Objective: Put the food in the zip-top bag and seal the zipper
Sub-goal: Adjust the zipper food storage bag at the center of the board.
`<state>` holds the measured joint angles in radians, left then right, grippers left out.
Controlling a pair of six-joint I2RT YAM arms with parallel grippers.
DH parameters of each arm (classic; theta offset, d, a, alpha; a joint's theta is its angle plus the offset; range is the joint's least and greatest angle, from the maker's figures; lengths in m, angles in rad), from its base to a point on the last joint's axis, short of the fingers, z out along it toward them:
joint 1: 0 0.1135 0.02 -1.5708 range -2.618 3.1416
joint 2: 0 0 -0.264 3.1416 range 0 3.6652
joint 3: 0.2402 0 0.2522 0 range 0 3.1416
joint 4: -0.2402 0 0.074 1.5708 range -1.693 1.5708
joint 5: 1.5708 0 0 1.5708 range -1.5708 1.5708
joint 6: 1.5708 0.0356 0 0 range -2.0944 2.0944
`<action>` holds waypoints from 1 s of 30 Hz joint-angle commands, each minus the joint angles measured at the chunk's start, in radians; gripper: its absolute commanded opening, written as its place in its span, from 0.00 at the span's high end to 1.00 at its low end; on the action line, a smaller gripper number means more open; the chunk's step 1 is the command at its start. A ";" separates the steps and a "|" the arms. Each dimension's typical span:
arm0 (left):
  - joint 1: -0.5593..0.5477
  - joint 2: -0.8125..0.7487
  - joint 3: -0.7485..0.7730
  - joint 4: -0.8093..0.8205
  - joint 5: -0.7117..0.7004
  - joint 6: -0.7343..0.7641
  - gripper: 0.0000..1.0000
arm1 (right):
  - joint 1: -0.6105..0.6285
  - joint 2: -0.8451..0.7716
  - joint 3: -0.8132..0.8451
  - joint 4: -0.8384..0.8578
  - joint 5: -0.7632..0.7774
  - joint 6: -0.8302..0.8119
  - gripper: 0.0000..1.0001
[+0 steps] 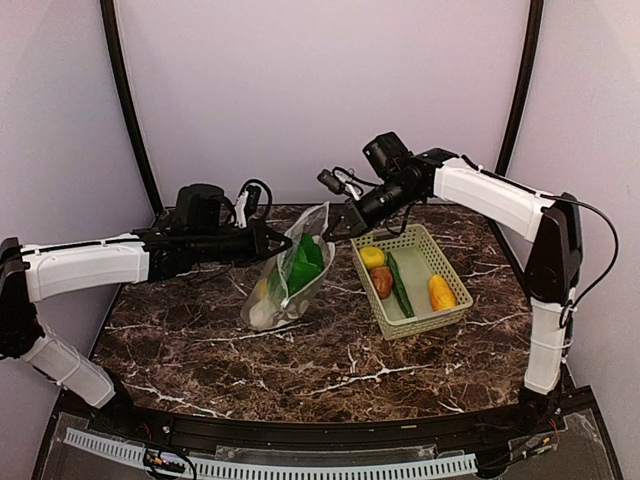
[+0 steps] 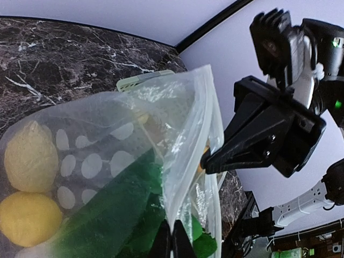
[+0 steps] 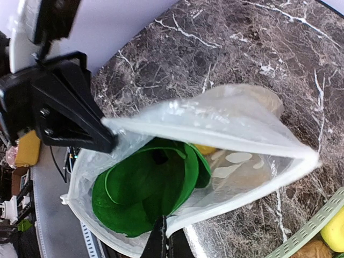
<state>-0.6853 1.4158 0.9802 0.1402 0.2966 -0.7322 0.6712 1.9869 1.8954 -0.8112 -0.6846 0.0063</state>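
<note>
The clear dotted zip-top bag [image 1: 288,275] is held up off the table between both grippers, mouth open. My left gripper [image 1: 283,243] is shut on one side of the mouth edge [image 2: 173,226]. My right gripper [image 1: 328,232] is shut on the opposite side of the mouth, on the whitish zipper strip [image 3: 215,207]. Inside the bag lie the green leafy cabbage [image 3: 145,188] and two yellow rounded pieces [image 2: 29,156]. More food stays in the basket: a yellow piece [image 1: 372,257], a brown piece [image 1: 382,281], a dark green piece [image 1: 400,285] and an orange-yellow piece [image 1: 441,292].
The light green slotted basket [image 1: 425,240] stands right of the bag on the dark marble table [image 1: 330,360]. Straight black frame posts rise at the back left and back right.
</note>
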 commanded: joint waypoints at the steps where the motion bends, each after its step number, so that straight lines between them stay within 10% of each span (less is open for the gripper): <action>1: 0.002 -0.040 0.095 -0.178 0.100 0.079 0.99 | -0.015 -0.022 0.069 -0.013 -0.126 0.030 1.00; 21: 0.003 -0.105 0.146 -0.241 -0.065 0.127 0.99 | -0.036 -0.039 0.050 -0.028 -0.089 -0.011 0.99; 30: 0.002 -0.103 0.135 -0.304 -0.158 0.153 0.99 | -0.040 -0.059 0.034 -0.062 -0.029 -0.065 0.72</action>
<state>-0.6853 1.3319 1.1213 -0.1314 0.1864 -0.6018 0.6449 1.9766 1.9514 -0.8631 -0.7525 -0.0265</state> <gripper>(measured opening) 0.009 0.195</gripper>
